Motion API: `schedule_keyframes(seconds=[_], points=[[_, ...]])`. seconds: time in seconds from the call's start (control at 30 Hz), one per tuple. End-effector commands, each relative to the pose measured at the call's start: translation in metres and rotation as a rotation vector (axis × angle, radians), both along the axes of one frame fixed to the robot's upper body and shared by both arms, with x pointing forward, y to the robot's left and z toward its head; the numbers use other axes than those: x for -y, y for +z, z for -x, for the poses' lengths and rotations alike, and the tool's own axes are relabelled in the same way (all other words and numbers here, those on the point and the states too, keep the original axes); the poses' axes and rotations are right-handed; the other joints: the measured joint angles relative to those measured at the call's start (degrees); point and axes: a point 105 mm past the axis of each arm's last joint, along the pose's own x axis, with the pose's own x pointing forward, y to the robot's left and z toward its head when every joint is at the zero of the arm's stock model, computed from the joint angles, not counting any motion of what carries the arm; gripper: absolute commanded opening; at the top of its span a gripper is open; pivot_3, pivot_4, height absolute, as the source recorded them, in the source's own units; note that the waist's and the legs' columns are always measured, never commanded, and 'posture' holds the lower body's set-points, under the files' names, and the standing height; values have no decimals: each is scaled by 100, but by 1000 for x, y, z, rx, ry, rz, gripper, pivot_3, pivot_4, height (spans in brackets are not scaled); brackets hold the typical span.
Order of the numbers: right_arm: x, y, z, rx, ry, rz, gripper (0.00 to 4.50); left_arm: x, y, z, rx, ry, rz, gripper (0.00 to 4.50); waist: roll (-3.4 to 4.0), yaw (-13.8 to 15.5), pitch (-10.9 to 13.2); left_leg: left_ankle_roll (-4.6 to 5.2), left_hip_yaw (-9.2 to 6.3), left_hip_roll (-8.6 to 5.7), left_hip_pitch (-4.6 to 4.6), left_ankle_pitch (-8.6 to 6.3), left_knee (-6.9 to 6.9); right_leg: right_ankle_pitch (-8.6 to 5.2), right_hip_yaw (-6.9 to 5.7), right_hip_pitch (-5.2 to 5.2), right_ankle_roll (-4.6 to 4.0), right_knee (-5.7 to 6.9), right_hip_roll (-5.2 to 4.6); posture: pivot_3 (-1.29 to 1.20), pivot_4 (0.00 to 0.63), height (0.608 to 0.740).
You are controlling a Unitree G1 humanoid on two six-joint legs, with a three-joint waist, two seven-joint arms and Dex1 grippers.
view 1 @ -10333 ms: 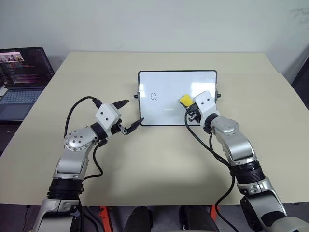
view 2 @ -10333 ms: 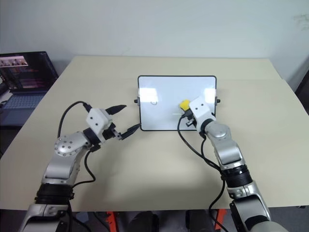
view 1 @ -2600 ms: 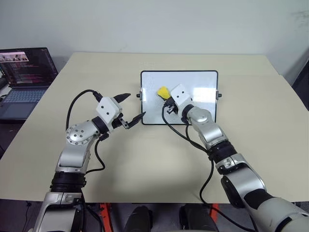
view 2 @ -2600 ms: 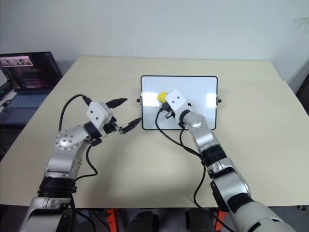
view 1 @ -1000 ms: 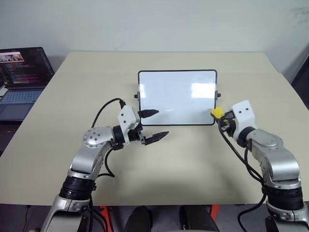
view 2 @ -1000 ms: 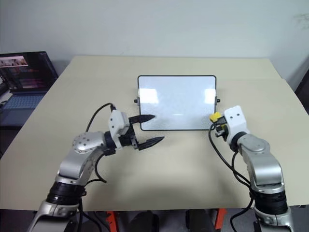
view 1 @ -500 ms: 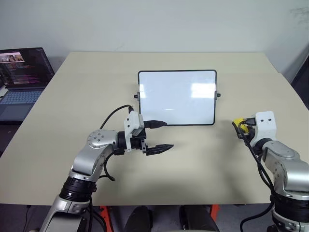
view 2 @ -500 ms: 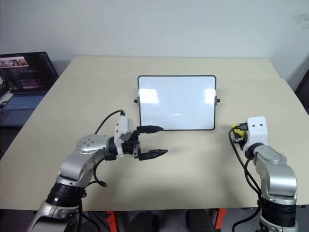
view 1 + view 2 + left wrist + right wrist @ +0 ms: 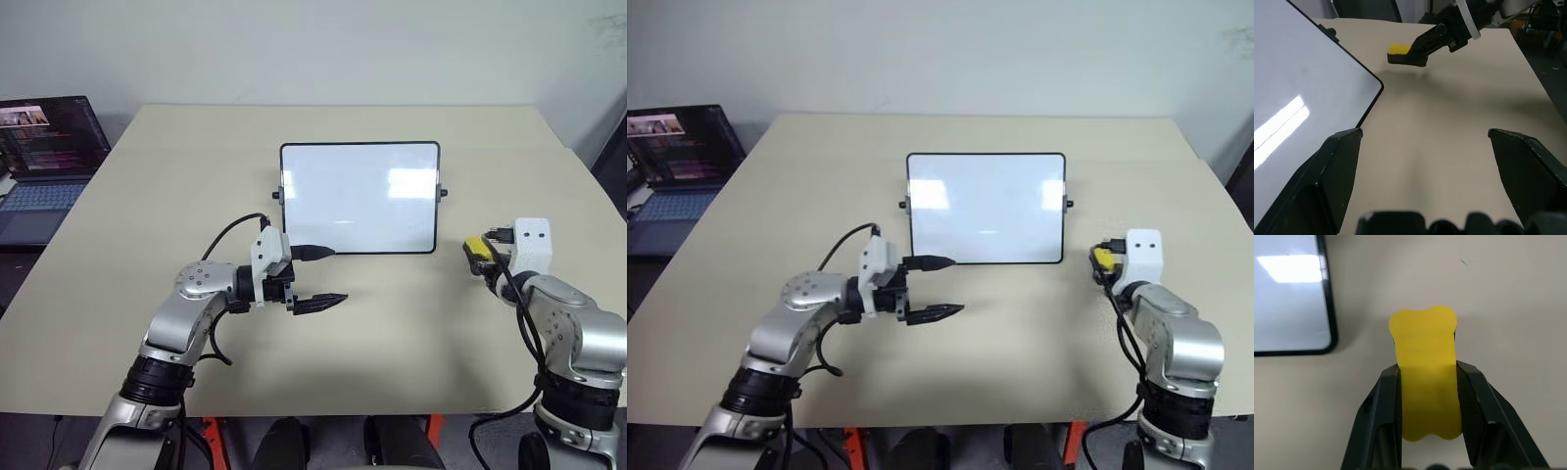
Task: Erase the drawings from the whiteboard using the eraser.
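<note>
Beige table, white wall, open laptop.

laptop: cut by frame edge | eraser: underside hidden | whiteboard: wholly in view

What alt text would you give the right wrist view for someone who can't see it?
The right end effector is shut on the yellow eraser, its two black fingers pressing either side, above a beige table. A corner of the whiteboard, wiped clean, lies beside it.
</note>
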Motion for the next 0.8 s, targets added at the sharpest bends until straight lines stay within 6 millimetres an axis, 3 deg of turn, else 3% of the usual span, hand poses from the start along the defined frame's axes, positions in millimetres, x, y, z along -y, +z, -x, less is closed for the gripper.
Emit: schedule_keyframes(seconds=[0.03, 0.8], points=[[-3, 4, -4, 22, 4, -1, 1228, -4, 7, -1, 49, 17, 0, 4500, 0, 0, 0, 0, 0, 0, 0, 0, 0, 0, 0, 0, 0, -1, 0, 0, 150, 740], [-2, -4, -21, 23, -2, 11, 1228, -7, 14, -9, 75, 49, -2, 4500, 1, -7, 1, 0, 3, 0, 1, 0, 0, 0, 1, 0, 0, 1, 0, 0, 150, 740]])
